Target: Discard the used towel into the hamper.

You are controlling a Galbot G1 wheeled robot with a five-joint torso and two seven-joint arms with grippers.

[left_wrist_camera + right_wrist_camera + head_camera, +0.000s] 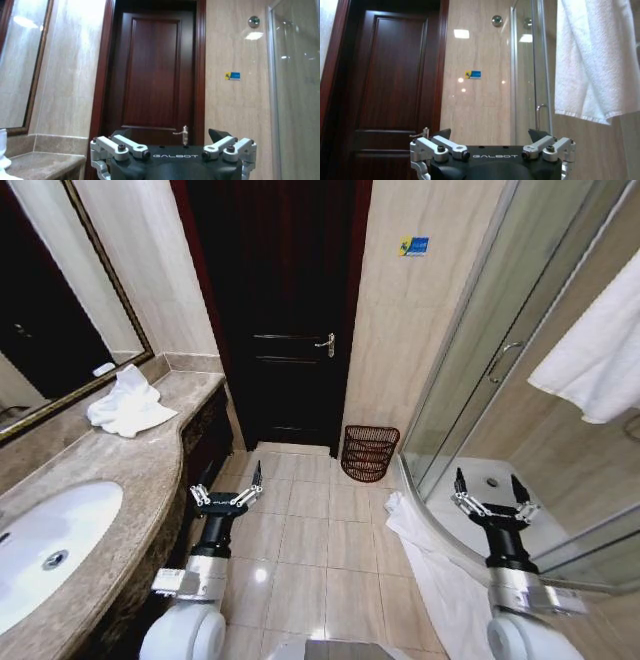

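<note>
A crumpled white towel [128, 405] lies on the marble counter [120, 480], at its far end under the mirror. The hamper [369, 452], a dark reddish-brown open-weave basket, stands on the floor against the wall between the door and the shower glass. My left gripper [228, 488] hangs open over the floor tiles beside the counter's edge, below and to the right of the towel; in the left wrist view the left gripper [170, 133] points at the door. My right gripper [492, 492] is open in front of the shower, and the right gripper [490, 132] holds nothing.
A dark wooden door [285, 310] is shut straight ahead. A white sink [50, 545] sits in the near counter. The curved shower glass [470, 380] bounds the right side, with a white towel [600, 350] hanging there and a white mat [440, 575] on the floor.
</note>
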